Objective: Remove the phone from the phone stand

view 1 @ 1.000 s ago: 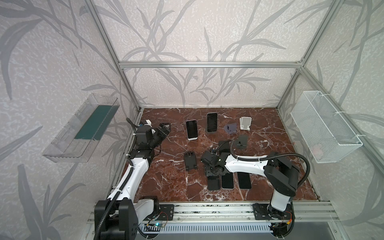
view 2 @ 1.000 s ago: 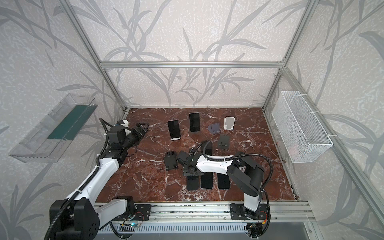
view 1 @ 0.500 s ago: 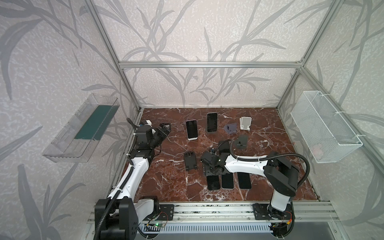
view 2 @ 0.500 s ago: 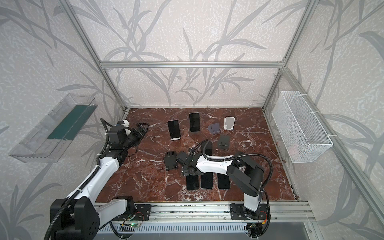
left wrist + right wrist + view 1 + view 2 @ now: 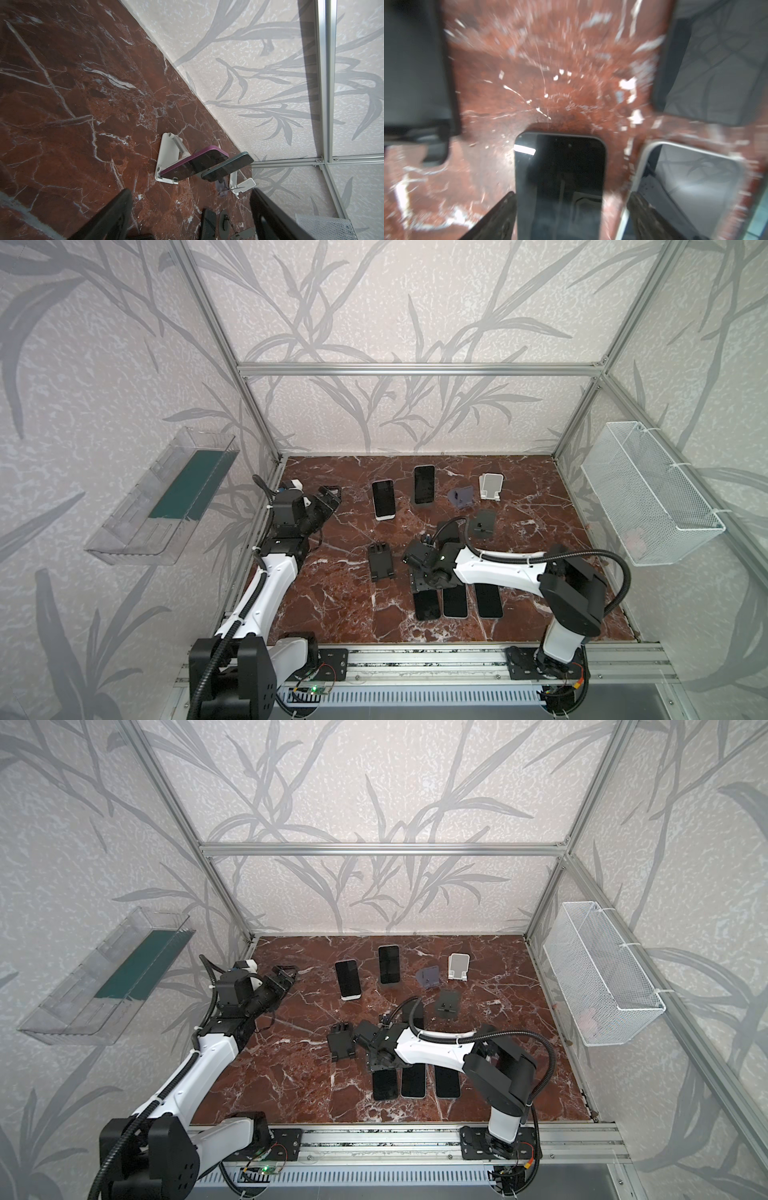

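Two phones lean on phone stands at the back: a white-edged phone (image 5: 382, 499) (image 5: 347, 978), purple-sided in the left wrist view (image 5: 193, 164), on a white stand (image 5: 166, 158), and a dark phone (image 5: 424, 484) (image 5: 228, 166). My right gripper (image 5: 424, 583) (image 5: 380, 1060) (image 5: 572, 195) hangs open over a black phone (image 5: 560, 176) (image 5: 426, 605) lying flat on the marble, its fingers apart from the phone's sides. Open and empty, my left gripper (image 5: 332, 493) (image 5: 190, 193) hovers at the left edge, facing the standing phones.
Two more phones (image 5: 455, 601) (image 5: 488, 599) lie flat beside the black one. Empty stands: black (image 5: 380, 562) (image 5: 415, 72), purple-grey (image 5: 461, 497), white (image 5: 491, 486), dark grey (image 5: 484, 523). A wire basket (image 5: 648, 497) hangs on the right wall, a clear tray (image 5: 166, 493) on the left.
My right gripper's jaws have spread and let go of the black phone, which now lies flat at the front. The left arm has not moved.
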Motion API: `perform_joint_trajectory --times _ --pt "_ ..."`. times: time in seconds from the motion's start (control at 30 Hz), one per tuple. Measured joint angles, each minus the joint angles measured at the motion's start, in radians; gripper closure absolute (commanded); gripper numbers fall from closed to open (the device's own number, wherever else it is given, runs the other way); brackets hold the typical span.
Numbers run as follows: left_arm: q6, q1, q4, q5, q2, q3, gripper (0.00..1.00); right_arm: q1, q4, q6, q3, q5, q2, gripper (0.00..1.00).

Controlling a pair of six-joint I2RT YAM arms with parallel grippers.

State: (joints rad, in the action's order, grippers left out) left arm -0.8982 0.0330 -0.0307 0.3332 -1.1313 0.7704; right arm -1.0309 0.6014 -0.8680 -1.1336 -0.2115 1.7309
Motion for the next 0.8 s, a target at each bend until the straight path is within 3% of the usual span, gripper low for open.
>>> perform_joint_trajectory --times 0.23,0.4,0.7,0.8 --pt "0.011 0.0 0.012 -0.049 0.004 0.208 0.11 0.027 0.021 0.153 -0.053 -0.165 -0.227 0.11" --pt "0.085 0.0 0.006 -0.087 -0.006 0.298 0.11 0.076 -0.002 0.241 -0.05 -0.208 -0.307 0.1" --pt "0.227 -0.016 0.006 -0.117 -0.055 0.248 0.11 0.079 -0.033 0.3 0.214 -0.259 -0.585 0.08" --pt "0.243 -0.022 -0.008 -0.133 -0.068 0.182 0.12 0.079 -0.033 0.318 0.307 -0.285 -0.697 0.13"
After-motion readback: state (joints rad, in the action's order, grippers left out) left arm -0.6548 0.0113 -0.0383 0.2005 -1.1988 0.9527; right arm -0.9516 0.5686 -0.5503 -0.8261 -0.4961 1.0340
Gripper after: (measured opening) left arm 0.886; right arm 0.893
